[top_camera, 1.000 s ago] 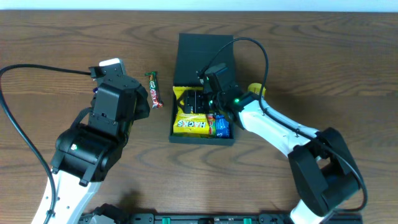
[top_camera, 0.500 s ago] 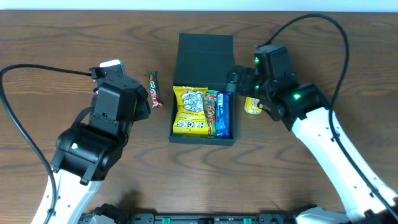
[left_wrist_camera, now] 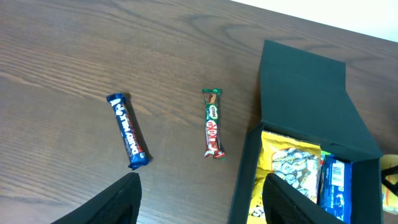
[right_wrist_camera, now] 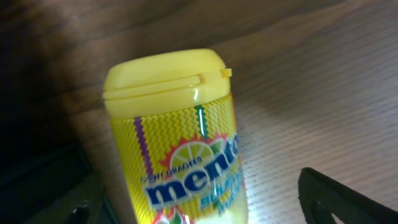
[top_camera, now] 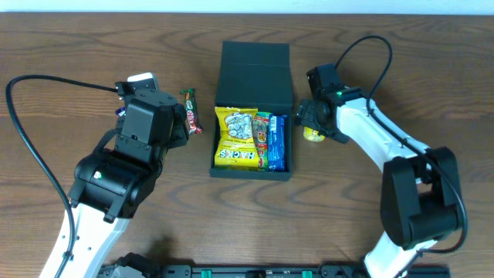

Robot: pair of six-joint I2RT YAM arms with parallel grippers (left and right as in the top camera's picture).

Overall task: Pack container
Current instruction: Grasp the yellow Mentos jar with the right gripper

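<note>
Moved right gripper (top_camera: 313, 123) in and lower since prev. frame, onto yellow mint bottle (right_wrist_camera: 180, 143) just right of container (top_camera: 253, 166). Jaws apart astride it, prob. no contact yet. Container mid-table, lid (top_camera: 255, 73) open far side, part packed. Step: grasping bottle. Next: close, lift, carry left into container.

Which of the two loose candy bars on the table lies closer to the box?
The green and red bar, beside the box; the blue bar lies farther off.
</note>
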